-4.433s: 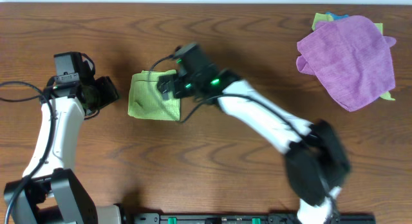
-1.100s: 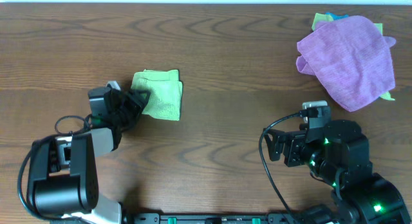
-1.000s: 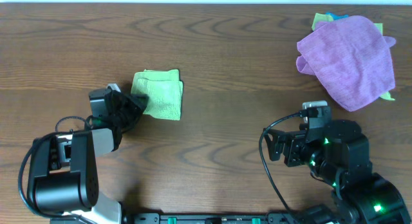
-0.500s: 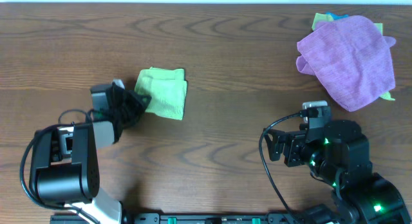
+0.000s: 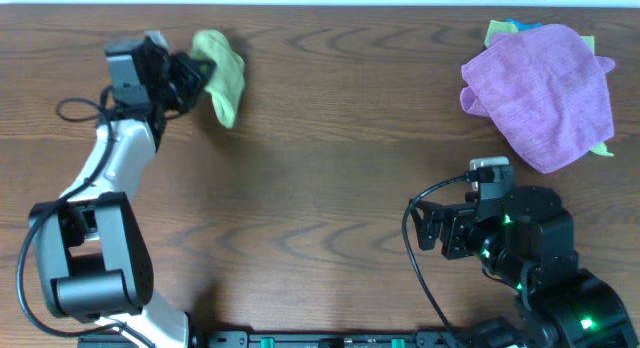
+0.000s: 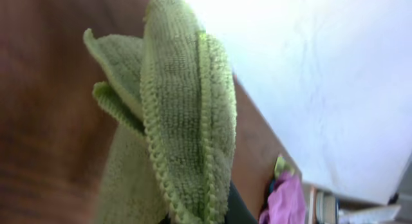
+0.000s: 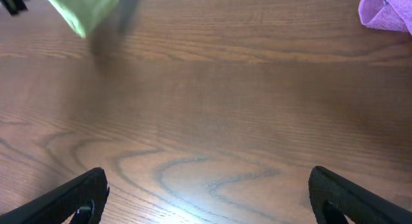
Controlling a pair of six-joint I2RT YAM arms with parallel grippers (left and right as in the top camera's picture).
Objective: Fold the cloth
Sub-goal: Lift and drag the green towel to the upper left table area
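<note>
The lime-green cloth [image 5: 222, 74] hangs bunched and lifted off the table at the far left. My left gripper [image 5: 194, 68] is shut on its near edge. In the left wrist view the cloth [image 6: 182, 118] looms left of centre in doubled folds and hides the jaws almost entirely. My right gripper [image 5: 489, 206] rests near the front right, far from the cloth. Its black fingers [image 7: 72, 199] stand wide apart over bare wood, and the right gripper [image 7: 207, 206] holds nothing. The cloth [image 7: 85, 11] shows blurred at the top left of the right wrist view.
A larger purple cloth [image 5: 542, 94] lies crumpled at the far right, with green-yellow scraps [image 5: 500, 31] peeking from under it. Its edge [image 7: 388, 9] also shows in the right wrist view. The brown wooden table [image 5: 340, 178] spreads between the arms.
My left gripper closed on the folded cloth, lifted it off the table and carried it up toward the far left, where it now hangs bunched. The right arm has moved away to the front right.
</note>
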